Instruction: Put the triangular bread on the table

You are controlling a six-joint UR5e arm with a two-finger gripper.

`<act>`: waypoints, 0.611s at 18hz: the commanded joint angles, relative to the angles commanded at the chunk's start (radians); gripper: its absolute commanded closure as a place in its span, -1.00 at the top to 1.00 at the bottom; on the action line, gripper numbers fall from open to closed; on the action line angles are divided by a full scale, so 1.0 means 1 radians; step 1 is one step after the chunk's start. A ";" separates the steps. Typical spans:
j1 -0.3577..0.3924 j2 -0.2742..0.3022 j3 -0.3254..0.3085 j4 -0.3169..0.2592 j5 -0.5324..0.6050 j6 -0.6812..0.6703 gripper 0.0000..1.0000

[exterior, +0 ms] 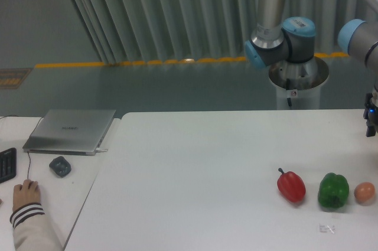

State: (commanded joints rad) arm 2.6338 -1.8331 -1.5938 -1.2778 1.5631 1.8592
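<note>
The gripper [371, 126] sits cut off at the table's [195, 162] 3 o'clock edge, finger state impossible to tell; triangular bread unseen; red pepper [292, 185], green pepper [333, 191] toward 4 o'clock

No legible txt anywhere. Closed grey laptop [69, 130], left of frame, has a small logo mid-lid, too blurred to read. White robot pedestal [297, 88], upper right, carries a tiny red/white sticker, unreadable. Faint grey marking [326, 228] on the white counter [195, 180], lower right, can't be made out.
</note>
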 joint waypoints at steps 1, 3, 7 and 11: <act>0.000 0.000 0.000 0.000 0.002 0.000 1.00; 0.002 0.000 0.002 0.000 0.002 0.002 1.00; 0.014 0.008 -0.005 0.000 0.003 0.003 1.00; 0.055 0.017 -0.032 0.011 0.003 -0.009 1.00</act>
State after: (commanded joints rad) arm 2.6889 -1.8163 -1.6259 -1.2671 1.5662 1.8500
